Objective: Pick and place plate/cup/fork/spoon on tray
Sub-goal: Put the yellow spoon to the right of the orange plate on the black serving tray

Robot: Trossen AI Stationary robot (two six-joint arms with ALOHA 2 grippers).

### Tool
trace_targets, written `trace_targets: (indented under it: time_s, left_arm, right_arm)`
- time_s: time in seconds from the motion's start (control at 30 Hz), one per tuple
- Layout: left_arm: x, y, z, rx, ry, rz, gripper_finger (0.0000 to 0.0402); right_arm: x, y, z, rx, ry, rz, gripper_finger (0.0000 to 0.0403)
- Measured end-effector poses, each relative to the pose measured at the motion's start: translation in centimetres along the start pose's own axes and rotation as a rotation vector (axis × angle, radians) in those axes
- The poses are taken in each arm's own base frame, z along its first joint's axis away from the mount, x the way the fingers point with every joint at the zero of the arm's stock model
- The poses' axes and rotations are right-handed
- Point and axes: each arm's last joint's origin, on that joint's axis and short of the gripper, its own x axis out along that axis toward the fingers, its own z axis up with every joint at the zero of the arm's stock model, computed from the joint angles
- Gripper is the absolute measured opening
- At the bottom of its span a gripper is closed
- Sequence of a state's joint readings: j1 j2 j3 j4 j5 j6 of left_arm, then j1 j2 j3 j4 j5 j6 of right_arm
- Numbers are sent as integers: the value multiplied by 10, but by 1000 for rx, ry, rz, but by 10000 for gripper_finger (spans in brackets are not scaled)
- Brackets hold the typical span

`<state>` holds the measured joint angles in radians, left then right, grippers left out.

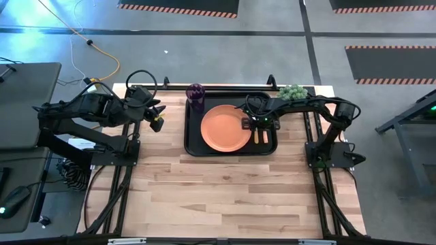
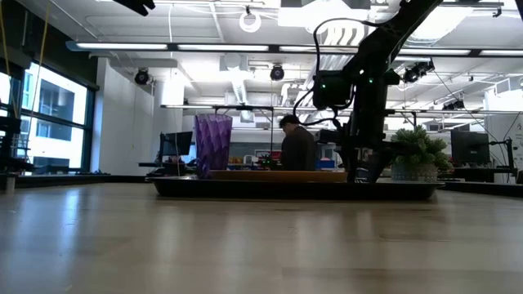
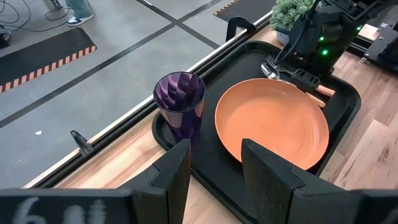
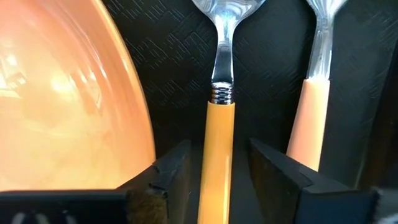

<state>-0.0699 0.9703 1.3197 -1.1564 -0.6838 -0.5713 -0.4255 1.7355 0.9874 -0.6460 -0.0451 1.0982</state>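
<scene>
The black tray (image 1: 193, 143) lies at the table's far middle. On it are the orange plate (image 1: 226, 128), the purple cup (image 1: 195, 95) upright in its far left corner, and two orange-handled utensils side by side right of the plate. My right gripper (image 4: 217, 171) is low over the tray, open. Its fingers stand on either side of the handle (image 4: 217, 143) of the utensil next to the plate, with a gap on each side. The other utensil (image 4: 311, 106) lies beside it. Fork tines (image 3: 269, 66) show past the gripper. My left gripper (image 1: 155, 117) is open and empty, left of the tray.
A small potted plant (image 1: 291, 92) stands at the table's far edge, just right of the tray. The near half of the wooden table (image 1: 225, 197) is bare wood. A person (image 2: 298, 147) sits in the room beyond the table.
</scene>
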Motion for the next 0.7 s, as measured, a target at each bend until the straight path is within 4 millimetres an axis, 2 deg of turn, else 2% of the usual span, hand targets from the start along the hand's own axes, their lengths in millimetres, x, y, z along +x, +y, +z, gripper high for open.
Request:
trace_targets:
  time_s: [0.7]
  left_arm:
    - [0,-1,-1,-1,24,-38,133]
  right_arm:
    - [0,-3,-1,5,2,-31,149]
